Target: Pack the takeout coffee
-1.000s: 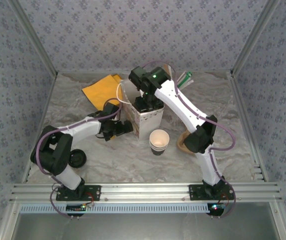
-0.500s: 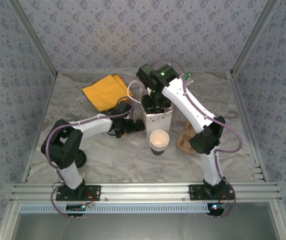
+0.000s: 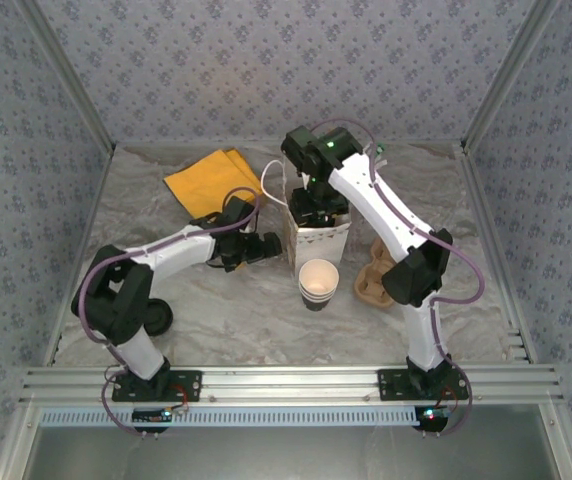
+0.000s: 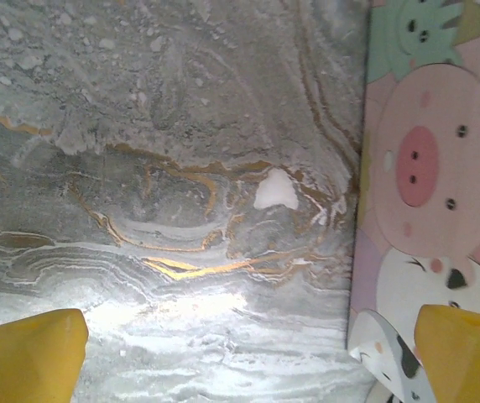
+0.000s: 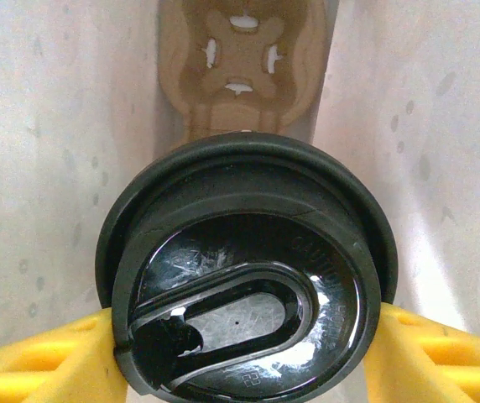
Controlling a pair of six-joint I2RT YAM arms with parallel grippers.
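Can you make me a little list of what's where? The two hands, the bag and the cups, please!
right hand: shut on the black-lidded cup, inside the bag
bag: white, upright, with a pig picture on its side
brown carrier: deeper in the bag, past the held cup
left hand: open, empty, beside the bag
paper cup: no lid, standing on the table next to the bag

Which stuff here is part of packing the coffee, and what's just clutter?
Job: paper cup; printed bag; black lid in the right pincer.
Lying about, likely: orange paper; cardboard carrier on the table.
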